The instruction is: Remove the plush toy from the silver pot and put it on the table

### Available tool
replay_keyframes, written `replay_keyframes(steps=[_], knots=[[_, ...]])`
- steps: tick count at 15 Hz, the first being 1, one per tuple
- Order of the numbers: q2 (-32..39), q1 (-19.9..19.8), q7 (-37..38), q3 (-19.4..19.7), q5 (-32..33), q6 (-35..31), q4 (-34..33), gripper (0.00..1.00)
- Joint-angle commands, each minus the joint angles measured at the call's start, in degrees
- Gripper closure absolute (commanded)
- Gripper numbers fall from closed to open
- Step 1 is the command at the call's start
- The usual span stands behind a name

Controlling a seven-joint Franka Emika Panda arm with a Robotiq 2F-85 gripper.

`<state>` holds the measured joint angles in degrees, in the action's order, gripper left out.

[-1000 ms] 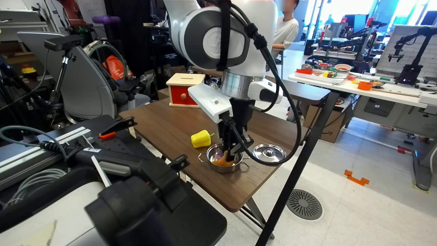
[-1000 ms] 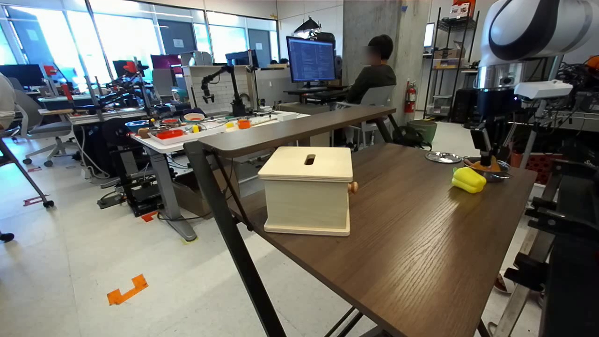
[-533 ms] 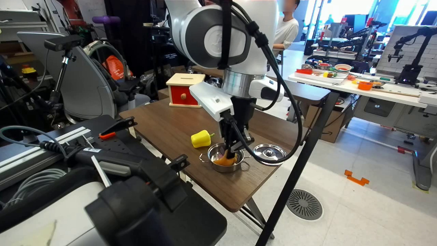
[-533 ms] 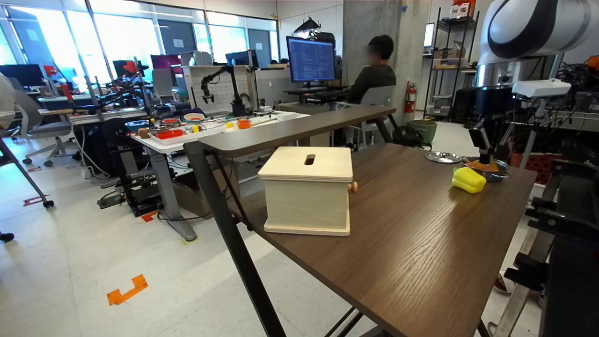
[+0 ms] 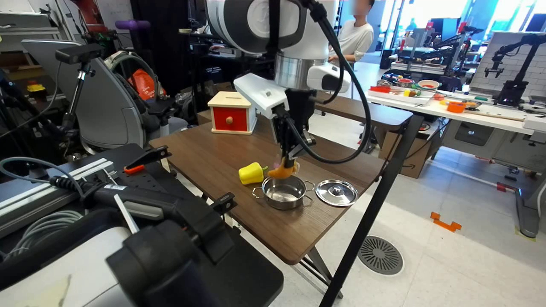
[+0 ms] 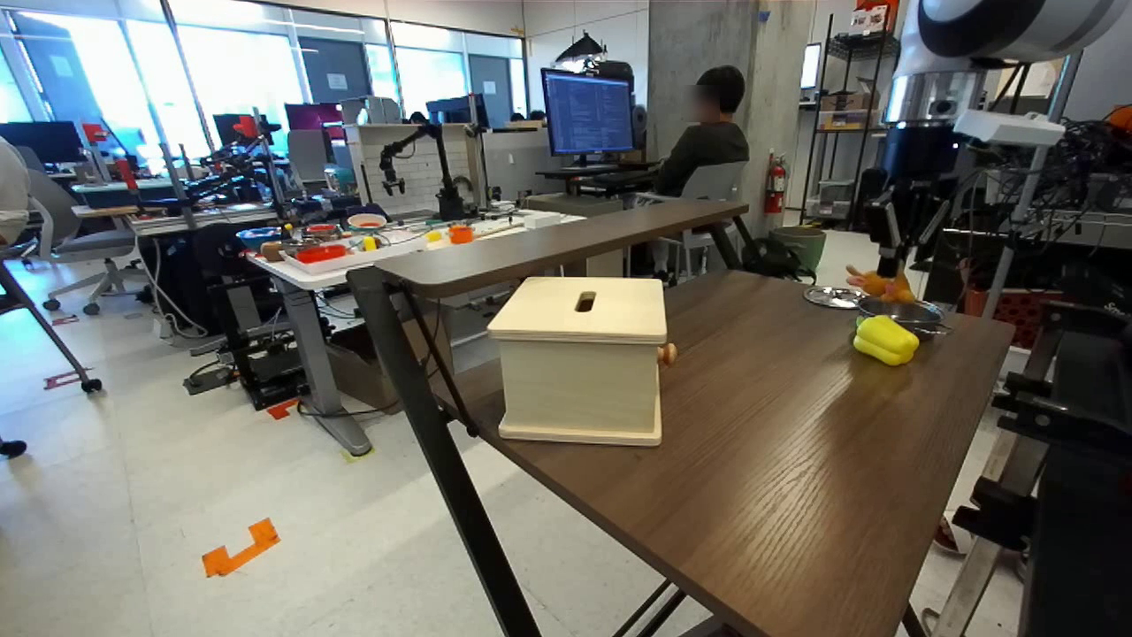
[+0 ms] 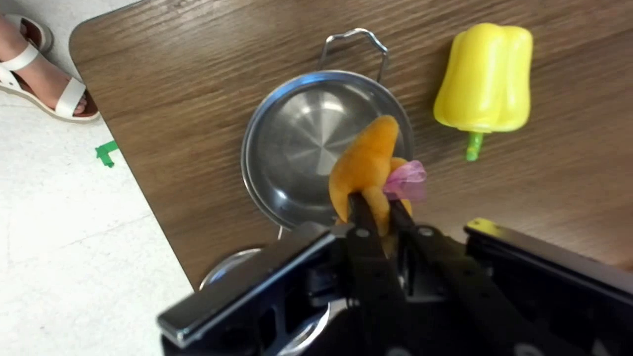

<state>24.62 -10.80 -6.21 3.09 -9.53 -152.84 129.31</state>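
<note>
Wrist view, looking down on the table (image 7: 173,123), has the gripper (image 7: 374,201) pinching the plush toy (image 7: 363,165) between its two black fingers (image 7: 362,217), with a strip of the toy's orange body showing in the gap between them. A sheer pink scrap (image 7: 406,180) sticks out at one side of it. Beneath, the silver pot (image 7: 287,143) sits upright on the table, its shiny bottom in sight, and the toy covers part of its rim. In both exterior views the toy hangs over the mouth of the pot, up off its bottom; whether it touches the rim is hard to tell. A yellow pepper (image 7: 484,79) with a green stem (image 7: 474,147) lies on its side just beside the pot. On the opposite side, also close by, the lid (image 5: 326,194) lies flat with its knob (image 5: 336,190) up, and in the wrist view the gripper hides much of it. Well apart from these, a wooden box (image 6: 579,372) with a slot (image 6: 585,302) in its top stands on the table; in an exterior view its red front (image 5: 219,117) shows. Past the table's edge, a foot (image 7: 47,74) in a white-strapped sandal (image 7: 70,96) rests on the pale floor (image 7: 64,222), near a bit of green tape (image 7: 106,152). Farther back, in an exterior view, a person (image 6: 703,150) sits by a monitor (image 6: 588,115).
</note>
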Motion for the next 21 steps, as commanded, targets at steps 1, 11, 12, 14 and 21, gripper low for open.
replay_keyframes(steps=[1, 11, 12, 14, 21], knots=[[-3.7, -0.5, -0.1, -1.8, -2.1, -1.2, 0.8, 0.97], [3.9, 0.5, 1.1, -4.9, -5.6, -1.5, -9.1, 0.97], [5.3, 0.8, 1.6, -5.0, -5.2, -1.4, -10.3, 0.97], [8.3, 1.3, 2.4, -5.4, -4.7, -1.1, -12.6, 0.97], [16.0, 5.2, 6.6, -3.9, -1.7, 0.4, -18.9, 0.56]])
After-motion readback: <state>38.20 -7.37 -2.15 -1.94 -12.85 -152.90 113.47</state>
